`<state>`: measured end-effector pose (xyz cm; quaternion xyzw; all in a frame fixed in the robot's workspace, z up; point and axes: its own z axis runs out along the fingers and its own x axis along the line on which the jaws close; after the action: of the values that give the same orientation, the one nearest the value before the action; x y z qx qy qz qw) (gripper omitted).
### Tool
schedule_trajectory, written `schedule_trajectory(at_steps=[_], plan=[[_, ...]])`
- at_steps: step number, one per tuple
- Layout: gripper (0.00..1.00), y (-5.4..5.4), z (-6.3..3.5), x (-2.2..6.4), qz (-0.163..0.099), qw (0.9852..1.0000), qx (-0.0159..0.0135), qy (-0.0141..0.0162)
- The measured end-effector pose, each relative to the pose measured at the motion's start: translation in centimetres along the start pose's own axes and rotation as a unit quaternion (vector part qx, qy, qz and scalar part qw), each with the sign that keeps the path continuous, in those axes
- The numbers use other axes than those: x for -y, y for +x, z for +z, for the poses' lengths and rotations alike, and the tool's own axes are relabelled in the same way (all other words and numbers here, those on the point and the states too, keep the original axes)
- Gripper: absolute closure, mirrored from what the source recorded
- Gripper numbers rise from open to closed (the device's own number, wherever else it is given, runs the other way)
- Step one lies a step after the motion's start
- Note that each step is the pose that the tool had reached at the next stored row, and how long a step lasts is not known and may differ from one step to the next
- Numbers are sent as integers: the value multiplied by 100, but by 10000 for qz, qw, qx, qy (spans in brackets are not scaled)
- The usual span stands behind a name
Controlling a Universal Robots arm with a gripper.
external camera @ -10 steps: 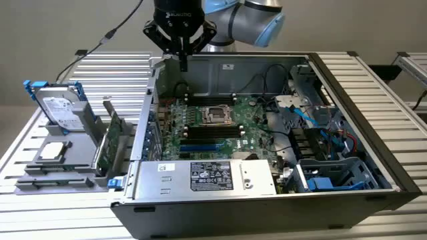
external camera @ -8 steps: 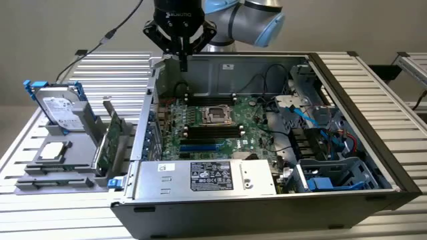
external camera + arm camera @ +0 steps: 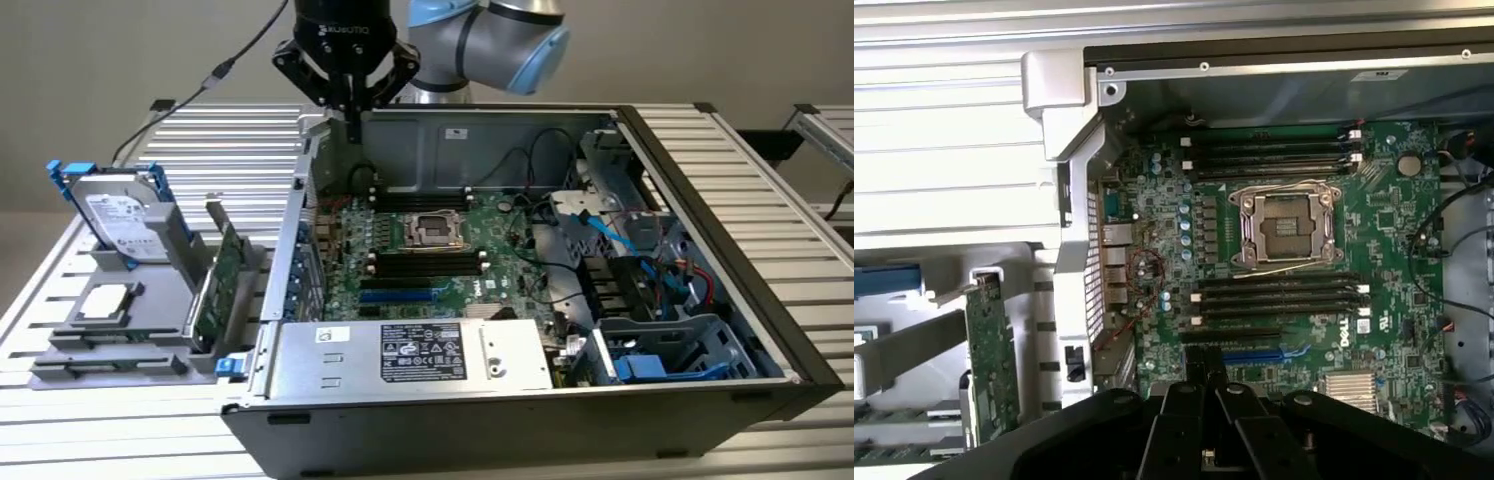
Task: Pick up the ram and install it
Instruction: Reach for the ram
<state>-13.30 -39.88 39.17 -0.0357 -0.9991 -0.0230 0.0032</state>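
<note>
Closest to the wrist camera, my gripper [image 3: 1204,365] is hanging with its two black fingers [image 3: 1179,415] pressed tightly together, and they are clamping nothing. Beyond the fingertips the green motherboard [image 3: 1294,250] is lying flat inside the open computer case [image 3: 1064,100]. Its processor socket [image 3: 1284,225] is sitting between two banks of black memory slots [image 3: 1274,295], and a blue slot [image 3: 1254,355] is running just beside the nearer bank, close under my fingertips. Outside the case wall a gray holder [image 3: 914,345] is carrying the wide expansion card [image 3: 989,360], which is standing on its edge. The ram [image 3: 899,415] is resting in that same holder on the far side of the card from the case. It is showing as a thin green strip, partly cut off at the picture's edge. It is lying well apart from my gripper.

Seen from the exterior camera, the silver power supply [image 3: 414,352] with its printed label is sitting nearest, at the front of the case [image 3: 747,300]. My gripper [image 3: 352,130] is pointing straight down over the far corner of the case on the exterior view's left, with its fingers closed on nothing, above the motherboard [image 3: 414,250]. On the exterior view's left the gray holder [image 3: 134,330] is standing on the slatted table [image 3: 80,430]. It is bearing a hard drive [image 3: 118,215] with blue rails, tilted upright at the back, a small square processor [image 3: 107,300] in front of it, and the expansion card [image 3: 220,285] on edge just beside the case wall.
</note>
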Motion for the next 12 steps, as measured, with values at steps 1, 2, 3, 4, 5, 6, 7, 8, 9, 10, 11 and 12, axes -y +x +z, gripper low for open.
schedule_trajectory(at_steps=[1,2,3,4,5,6,7,8,9,10,11,12], plan=[[89,38,5,3,2,10000,-27,2],[89,76,11,6,3,10000,-53,5],[89,113,16,9,4,10000,-76,7],[89,152,23,12,4,10000,-98,8],[89,197,30,16,5,9999,-103,10],[89,242,38,20,5,9999,-103,11],[89,287,45,25,5,9999,-103,11],[89,333,53,30,4,9999,-103,12],[89,378,61,35,5,9999,-102,12],[89,423,69,41,6,9999,-103,12],[89,468,78,47,5,9999,-103,12],[89,512,86,55,4,9999,-102,12]])
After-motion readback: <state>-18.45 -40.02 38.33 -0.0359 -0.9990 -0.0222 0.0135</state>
